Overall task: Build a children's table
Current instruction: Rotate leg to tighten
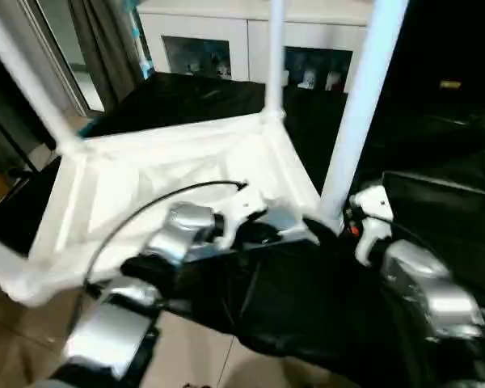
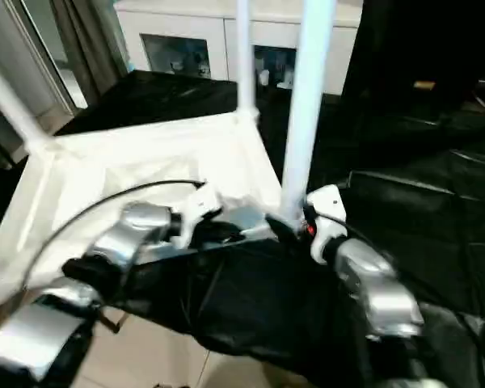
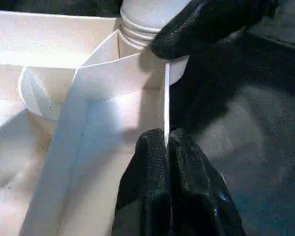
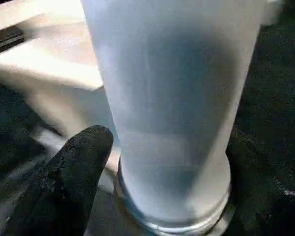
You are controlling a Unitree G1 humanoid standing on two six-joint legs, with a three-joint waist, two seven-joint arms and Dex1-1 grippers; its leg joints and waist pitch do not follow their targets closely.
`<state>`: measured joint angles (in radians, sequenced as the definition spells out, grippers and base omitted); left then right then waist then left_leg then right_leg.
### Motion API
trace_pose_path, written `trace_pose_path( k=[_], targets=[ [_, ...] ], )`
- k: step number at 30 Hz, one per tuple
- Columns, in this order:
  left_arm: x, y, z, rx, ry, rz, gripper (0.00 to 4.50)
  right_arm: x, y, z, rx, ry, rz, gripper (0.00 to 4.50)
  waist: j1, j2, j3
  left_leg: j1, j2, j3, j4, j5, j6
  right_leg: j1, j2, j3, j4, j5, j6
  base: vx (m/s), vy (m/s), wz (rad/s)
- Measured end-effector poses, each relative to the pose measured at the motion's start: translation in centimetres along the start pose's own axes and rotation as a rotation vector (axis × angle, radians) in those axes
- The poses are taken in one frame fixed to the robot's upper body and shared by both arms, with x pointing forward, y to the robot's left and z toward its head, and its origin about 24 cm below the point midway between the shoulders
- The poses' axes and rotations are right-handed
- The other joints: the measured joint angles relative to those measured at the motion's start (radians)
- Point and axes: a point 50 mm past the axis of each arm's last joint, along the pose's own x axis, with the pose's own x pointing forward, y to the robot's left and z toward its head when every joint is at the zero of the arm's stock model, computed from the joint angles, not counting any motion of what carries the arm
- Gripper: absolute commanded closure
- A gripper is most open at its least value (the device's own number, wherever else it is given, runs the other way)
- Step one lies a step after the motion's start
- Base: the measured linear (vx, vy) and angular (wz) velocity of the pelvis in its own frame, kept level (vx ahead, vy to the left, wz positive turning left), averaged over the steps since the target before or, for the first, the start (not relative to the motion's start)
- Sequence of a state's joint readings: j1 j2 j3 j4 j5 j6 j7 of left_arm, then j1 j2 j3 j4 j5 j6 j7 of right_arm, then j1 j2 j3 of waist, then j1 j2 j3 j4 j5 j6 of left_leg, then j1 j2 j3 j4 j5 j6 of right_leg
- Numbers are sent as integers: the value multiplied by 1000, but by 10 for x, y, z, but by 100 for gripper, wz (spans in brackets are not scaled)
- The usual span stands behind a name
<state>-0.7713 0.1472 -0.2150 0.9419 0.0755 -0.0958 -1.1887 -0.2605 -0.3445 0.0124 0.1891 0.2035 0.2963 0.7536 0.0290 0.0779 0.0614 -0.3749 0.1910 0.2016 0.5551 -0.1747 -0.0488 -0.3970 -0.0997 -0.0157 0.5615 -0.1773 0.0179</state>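
Seating near-right leg [image 1: 362, 105] into corner socket of upturned table top [image 1: 170, 186], which lies on black-draped bench [image 1: 307, 299]. Right pincer [image 4: 172, 162] spans leg base, one finger [image 4: 73, 172] each side, opened with a gap. Left pincer [image 3: 167, 162] pinched onto thin rim wall beside socket, steadying top. Keep leg vertical; press straight down while left holds rim. Two other legs stand at far corners. Near rim sits close to bench edge, floor below; white cabinet [image 1: 226, 40] stands behind. Open room to right over black cloth.
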Motion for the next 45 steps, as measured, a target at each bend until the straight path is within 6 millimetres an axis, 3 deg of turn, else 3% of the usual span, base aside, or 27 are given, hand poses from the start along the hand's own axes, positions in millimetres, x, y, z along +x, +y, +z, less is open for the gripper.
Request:
trace_pose_path(
  k=[3,6,13,18,24,31,39,40,42,43,45],
  targets=[
    [-7,-4,0,33,-1,-82,450,-10,5,2,-43,31,137,84,13,3,-1,-8,3,0,2,4,6,-5,3,-1,1,-4,2,54,-12,0],
    [-15,-5,0,49,10,-135,450,-18,7,4,-77,60,242,84,13,3,-1,-14,6,0,8,0,8,-8,4,-2,1,-5,1,0,0,0],
    [-26,-10,-7,47,23,-206,450,-25,11,3,-102,100,376,84,12,0,1,-13,6,1,11,-1,9,-8,4,-1,3,-7,-3,0,0,0],
    [-27,-11,-8,45,26,-212,450,-25,12,2,-90,103,378,141,8,-2,3,-11,6,2,13,-4,4,-7,4,1,4,-7,-3,0,0,0],
    [-20,-8,-6,53,16,-127,450,-14,10,-1,-36,53,271,183,4,-2,3,-10,6,2,16,-4,3,-6,3,2,8,-7,-3,0,0,0],
    [7,3,4,10,-3,104,450,13,-9,0,64,-51,-161,186,-25,-3,3,-6,2,1,15,-4,2,-5,1,4,10,-5,-5,0,0,0],
    [22,4,9,-15,-7,170,450,24,-8,0,118,-82,-336,186,-28,1,2,-4,-1,0,9,-4,2,0,-1,3,2,-10,2,0,0,0],
    [22,4,9,-14,-7,170,450,24,-8,0,118,-83,-336,151,-28,1,2,-4,-1,0,8,-4,2,0,-1,3,1,-9,2,0,0,0],
    [22,3,9,-13,-8,166,450,23,-8,0,118,-86,-334,151,-28,2,2,-4,-1,0,9,-4,2,0,-1,3,0,-9,1,0,0,0],
    [22,3,9,-12,-9,158,450,23,-8,0,118,-89,-331,114,-28,3,1,-4,-1,0,9,-4,2,0,-1,3,0,-9,1,0,0,0],
    [20,2,8,-7,-12,139,450,21,-6,0,107,-91,-307,108,-28,3,1,-4,-1,0,8,-4,2,0,-1,3,0,-9,1,0,0,0]
  ],
)
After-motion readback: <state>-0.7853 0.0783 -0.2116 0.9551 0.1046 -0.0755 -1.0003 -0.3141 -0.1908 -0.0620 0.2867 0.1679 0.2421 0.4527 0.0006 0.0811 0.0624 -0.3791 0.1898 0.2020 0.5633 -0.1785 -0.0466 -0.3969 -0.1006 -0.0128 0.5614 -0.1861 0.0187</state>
